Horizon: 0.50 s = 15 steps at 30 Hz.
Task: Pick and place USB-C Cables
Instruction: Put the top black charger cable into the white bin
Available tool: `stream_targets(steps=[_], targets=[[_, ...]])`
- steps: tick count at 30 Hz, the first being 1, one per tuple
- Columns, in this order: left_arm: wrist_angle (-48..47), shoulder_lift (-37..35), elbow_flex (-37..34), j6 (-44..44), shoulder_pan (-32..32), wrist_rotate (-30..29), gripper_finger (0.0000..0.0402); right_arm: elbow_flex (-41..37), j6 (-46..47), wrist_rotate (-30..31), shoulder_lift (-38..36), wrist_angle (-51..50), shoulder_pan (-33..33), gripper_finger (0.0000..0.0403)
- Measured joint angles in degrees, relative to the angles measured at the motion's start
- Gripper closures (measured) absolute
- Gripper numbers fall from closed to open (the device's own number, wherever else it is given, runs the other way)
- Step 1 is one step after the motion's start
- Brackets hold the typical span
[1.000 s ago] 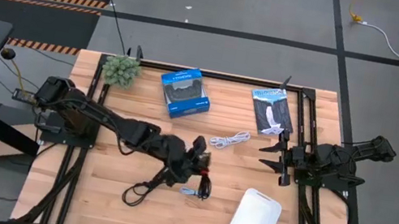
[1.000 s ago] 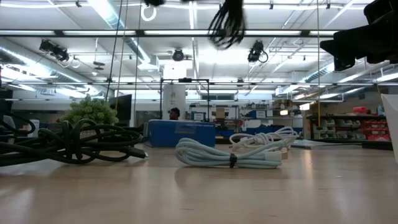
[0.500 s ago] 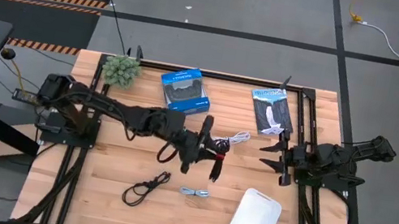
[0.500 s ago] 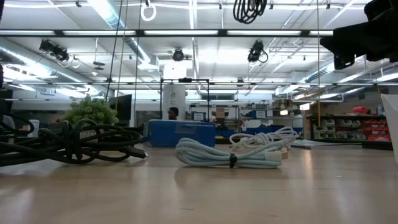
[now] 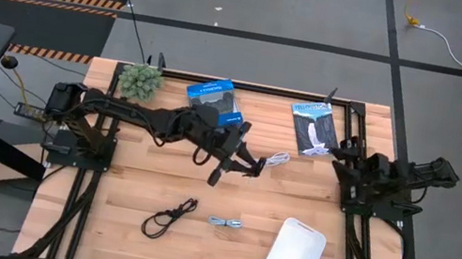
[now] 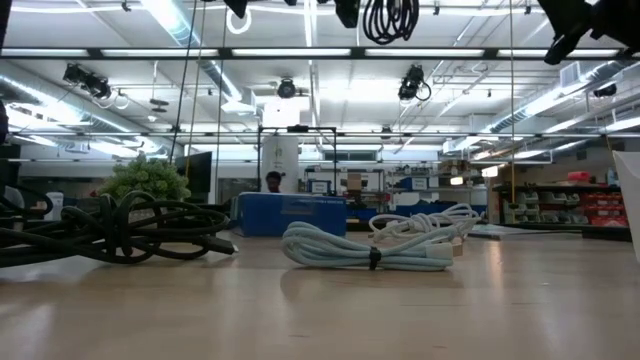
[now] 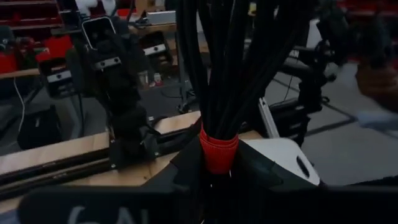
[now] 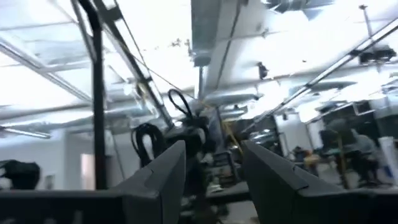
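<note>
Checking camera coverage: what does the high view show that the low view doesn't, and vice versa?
Only the high view: the whole white tray, the top of the flat packet, and most of the left arm carrying the black-and-red cable above the table.
Only the low view: the room behind the table.
Both: the grey cable, the loose black cable, the white cable, the blue box and the plant.

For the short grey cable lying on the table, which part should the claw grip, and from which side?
Grip the short grey cable at its middle, where a tie binds the strands. Come straight down from above: it lies flat, apart from other things.
</note>
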Motion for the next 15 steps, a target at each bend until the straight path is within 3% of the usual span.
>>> stream_targets(steps=[2,5,9,15], targets=[[0.44,0.0,0.0,-2.26,-0.02,-1.8,0.0327,-0.01,-0.07,2.07,0.88,-0.32,-0.83,0.0238],[1.89,0.88,0.0,-2.48,-0.55,-9.07,0.0326,0.35,0.53,6.79,3.42,-0.42,-2.63,0.0238],[8.12,3.87,-0.06,-0.74,-0.86,-17.44,0.0326,2.67,1.14,8.54,9.01,-0.55,-6.59,0.0238],[16.88,7.28,-0.04,0.68,1.27,-19.69,0.0326,11.95,1.88,4.28,20.08,-7.35,-9.92,0.0238]])
